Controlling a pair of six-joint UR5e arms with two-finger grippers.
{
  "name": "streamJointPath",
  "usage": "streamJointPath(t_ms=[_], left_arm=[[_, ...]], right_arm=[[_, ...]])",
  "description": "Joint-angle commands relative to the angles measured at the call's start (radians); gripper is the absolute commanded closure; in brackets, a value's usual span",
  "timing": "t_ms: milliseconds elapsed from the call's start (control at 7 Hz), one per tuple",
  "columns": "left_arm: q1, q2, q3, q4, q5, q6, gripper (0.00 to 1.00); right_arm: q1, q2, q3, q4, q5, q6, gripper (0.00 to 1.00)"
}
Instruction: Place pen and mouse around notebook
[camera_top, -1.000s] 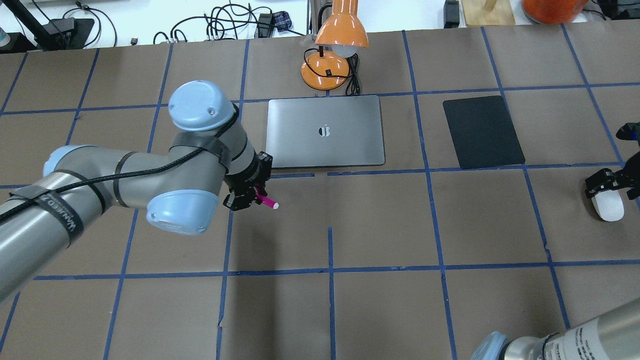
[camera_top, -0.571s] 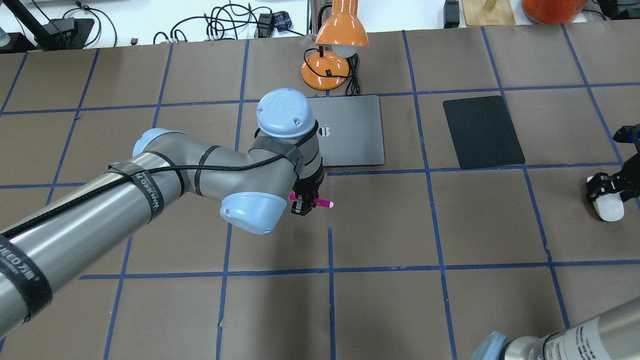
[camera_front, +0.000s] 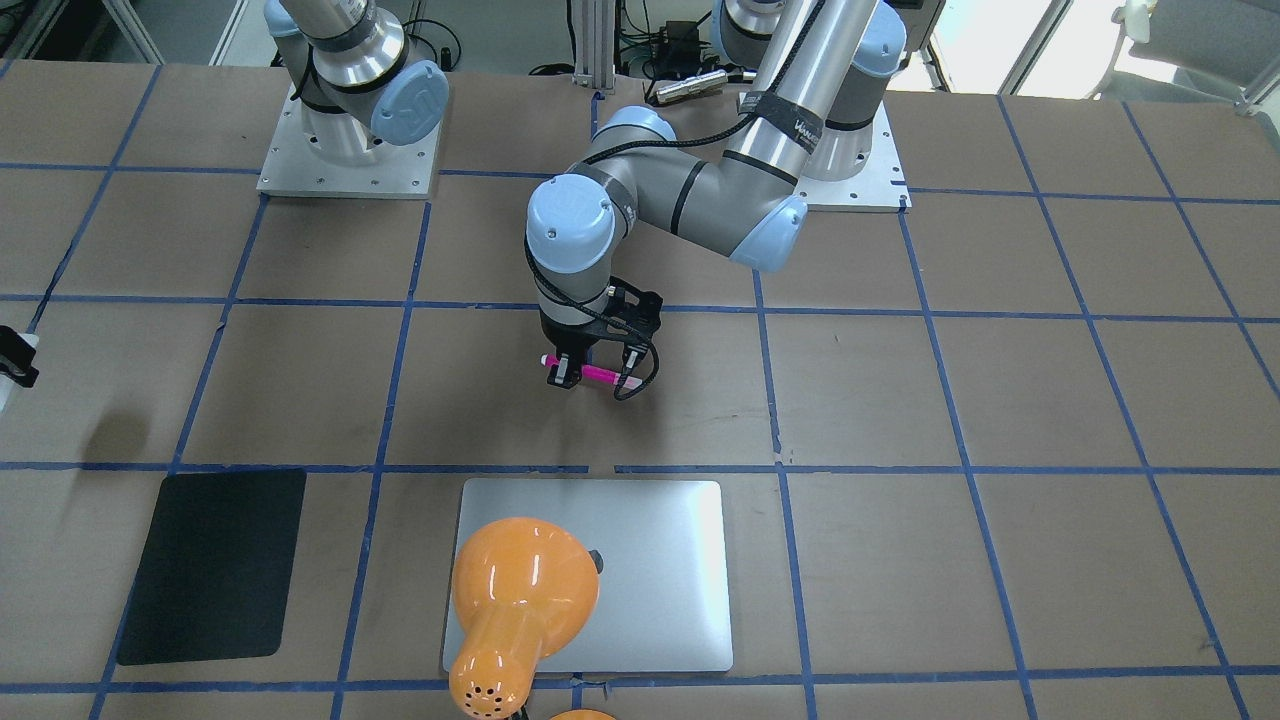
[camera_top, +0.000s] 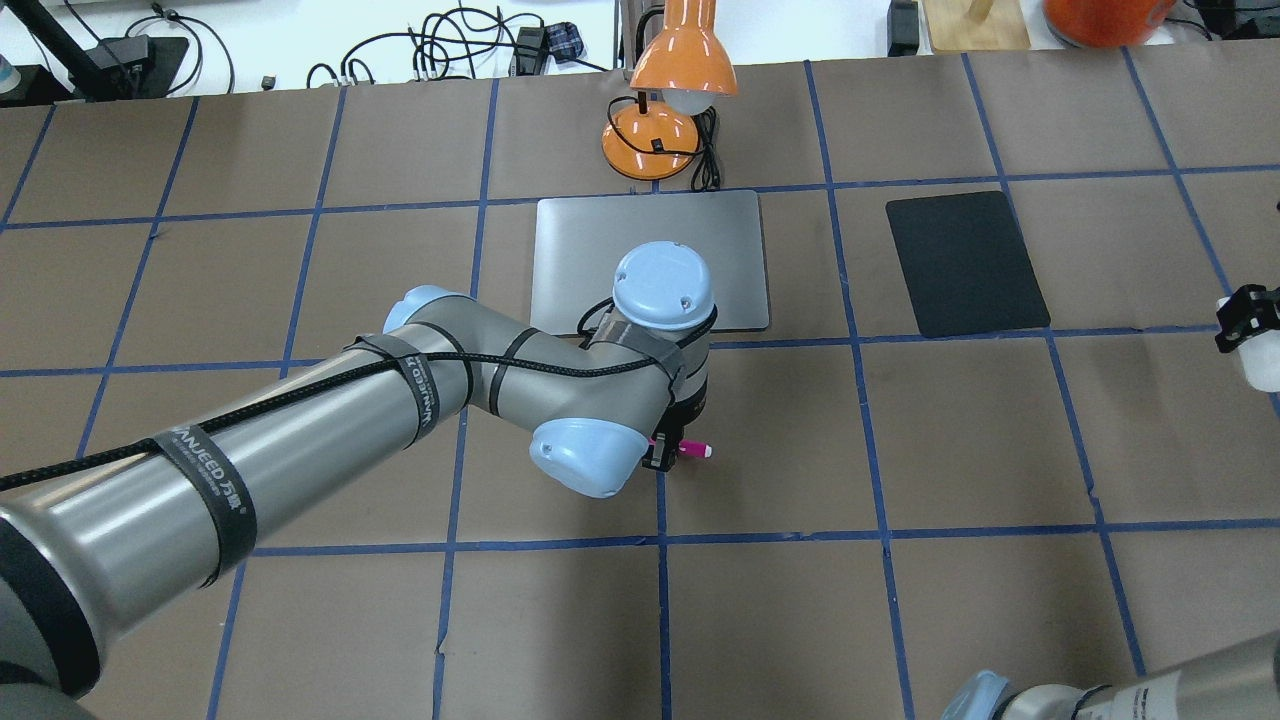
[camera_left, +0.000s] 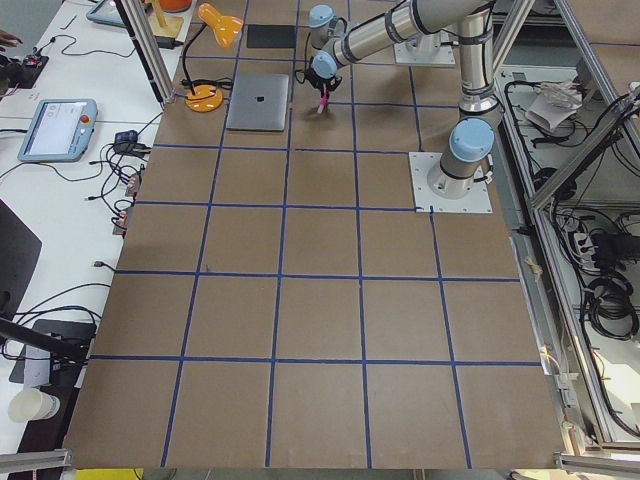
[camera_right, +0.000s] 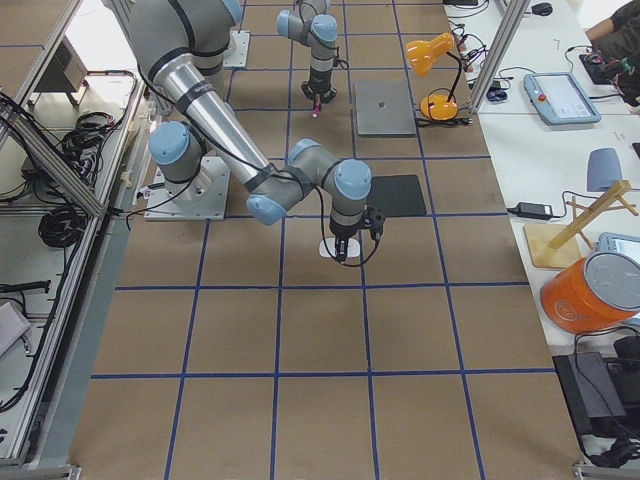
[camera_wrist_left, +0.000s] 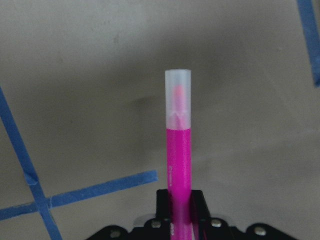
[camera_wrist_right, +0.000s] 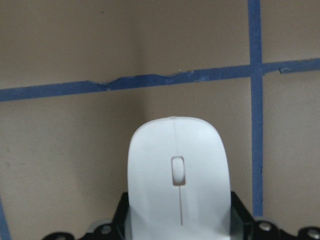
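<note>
Left gripper, closed on the pen, has carried it rightward along the notebook, robot side. Right gripper, clamped on the mouse, has drifted further right of the notebook. Neither placed yet

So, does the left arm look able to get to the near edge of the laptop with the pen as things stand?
Probably yes. Its fingers hold the pen over bare table just short of the laptop, with nothing between them; the lamp stands at the far side.
</note>
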Motion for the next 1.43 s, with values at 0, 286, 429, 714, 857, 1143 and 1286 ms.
streamJointPath(t_ms=[0,286,429,714,857,1143,1286], left_arm=[[0.005,0.012,0.009,0.002,-0.001,0.022,0.00],[0.060,0.104,0.057,-0.117,-0.004,0.520,0.00],[0.090,0.163,0.112,-0.244,-0.016,0.727,0.00],[0.222,0.289,0.240,-0.563,-0.007,1.106,0.00],[0.285,0.346,0.263,-0.642,0.005,1.335,0.00],[0.398,0.426,0.263,-0.644,0.034,1.676,0.00],[0.448,0.451,0.269,-0.646,0.034,1.693,0.00]], right_arm=[[0.215,-0.011,-0.125,0.051,0.003,0.154,0.88],[0.344,0.105,-0.145,0.003,0.023,0.330,0.88],[0.377,0.179,-0.159,-0.105,0.014,0.339,0.87],[0.415,0.265,-0.232,-0.109,0.025,0.349,0.87],[0.449,0.291,-0.233,-0.120,0.025,0.416,0.86],[0.480,0.337,-0.234,-0.169,0.022,0.428,0.76],[0.478,0.345,-0.219,-0.172,0.013,0.426,0.31]])
